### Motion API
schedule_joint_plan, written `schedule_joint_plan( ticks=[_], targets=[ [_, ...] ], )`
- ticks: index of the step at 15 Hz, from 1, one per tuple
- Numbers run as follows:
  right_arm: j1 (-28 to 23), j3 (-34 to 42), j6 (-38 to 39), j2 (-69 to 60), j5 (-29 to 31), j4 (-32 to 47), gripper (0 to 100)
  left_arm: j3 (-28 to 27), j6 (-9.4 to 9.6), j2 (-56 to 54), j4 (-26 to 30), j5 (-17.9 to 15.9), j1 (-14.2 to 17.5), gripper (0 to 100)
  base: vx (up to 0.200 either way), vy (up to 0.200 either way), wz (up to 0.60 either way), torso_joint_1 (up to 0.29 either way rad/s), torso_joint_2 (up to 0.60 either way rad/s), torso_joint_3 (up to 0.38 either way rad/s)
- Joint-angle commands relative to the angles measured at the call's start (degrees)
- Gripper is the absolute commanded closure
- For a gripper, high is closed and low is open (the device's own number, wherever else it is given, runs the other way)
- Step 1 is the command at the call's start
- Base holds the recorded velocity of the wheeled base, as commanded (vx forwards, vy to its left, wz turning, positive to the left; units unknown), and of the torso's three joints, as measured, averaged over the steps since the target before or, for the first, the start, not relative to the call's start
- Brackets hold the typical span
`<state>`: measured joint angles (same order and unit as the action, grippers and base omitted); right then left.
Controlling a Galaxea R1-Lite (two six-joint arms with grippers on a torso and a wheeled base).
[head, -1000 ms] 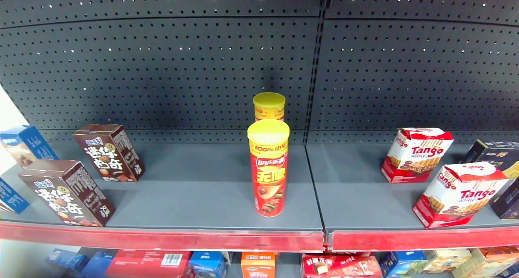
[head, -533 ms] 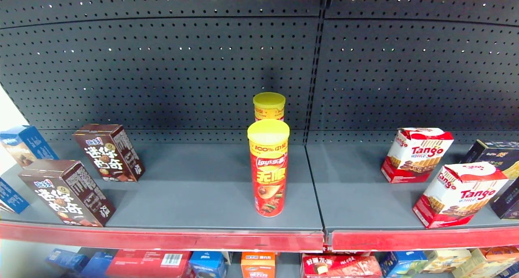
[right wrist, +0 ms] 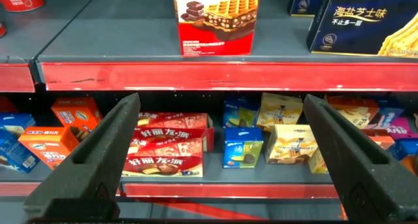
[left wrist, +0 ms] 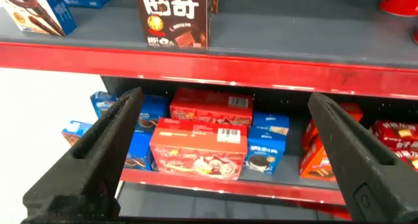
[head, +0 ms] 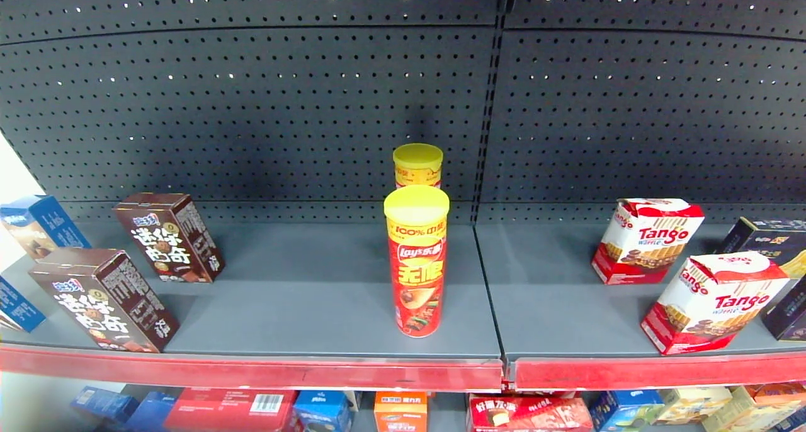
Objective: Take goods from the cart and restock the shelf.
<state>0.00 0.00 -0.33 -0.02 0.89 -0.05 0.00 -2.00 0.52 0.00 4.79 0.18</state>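
Nothing has shifted since the earlier head frames.

Head view: the front chip can (head: pixel 415 262) stands upright near the shelf (head: pixel 302 306) edge, with the rear chip can (head: pixel 417 165) directly behind it. A brown box (head: pixel 104 296) stands well to the left and a wafer box (head: pixel 711 303) well to the right.

Left wrist view: the left gripper (left wrist: pixel 225 101) is spread wide and empty, facing a red box (left wrist: pixel 199 149) on the lower tier.

Right wrist view: the right gripper (right wrist: pixel 222 101) is likewise wide and empty, below the red shelf lip (right wrist: pixel 196 76).

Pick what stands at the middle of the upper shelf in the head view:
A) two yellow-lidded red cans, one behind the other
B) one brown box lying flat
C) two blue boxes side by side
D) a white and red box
A: the front can stands upright on the shelf, with the rear can right behind it, both yellow-lidded.
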Motion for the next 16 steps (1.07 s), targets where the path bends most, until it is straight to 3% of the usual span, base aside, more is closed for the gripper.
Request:
schedule_joint_plan(
  ticks=[1, 16],
  targets=[
    [0.0, -0.09, -0.02, 0.02, -0.01, -0.04, 0, 0.0, -0.02, -0.52, 0.0, 0.04, 0.08, 0, 0.0, 0.0, 0.0, 0.0, 0.0, 0.0],
    [0.0, 0.0, -0.11, 0.02, -0.19, 0.05, 0, 0.0, 0.68, -0.52, 0.0, -1.8, -0.01, 0, 0.0, 0.0, 0.0, 0.0, 0.0, 0.0]
  ],
)
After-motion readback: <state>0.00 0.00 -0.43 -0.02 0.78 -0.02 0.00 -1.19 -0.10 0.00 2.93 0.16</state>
